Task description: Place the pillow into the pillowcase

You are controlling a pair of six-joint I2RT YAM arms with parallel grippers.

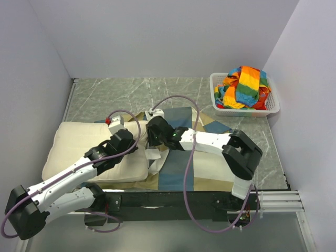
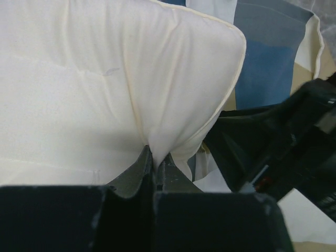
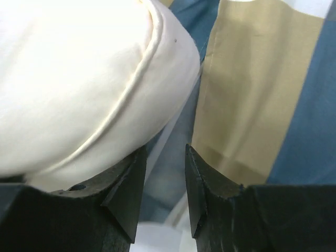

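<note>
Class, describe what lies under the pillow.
The pillowcase shows beneath the right end of the pillow. How far it runs underneath is hidden.

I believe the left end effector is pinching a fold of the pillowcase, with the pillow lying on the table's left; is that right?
Not quite: the left wrist view shows the left end effector pinching a fold of the pillow, not the pillowcase. The pillow does lie on the table's left.

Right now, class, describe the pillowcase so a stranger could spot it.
On the grey marbled table, look at the near middle. The pillowcase lies flat there, partly under the cream pillow. Only it has big blue, tan and off-white blocks.
</note>
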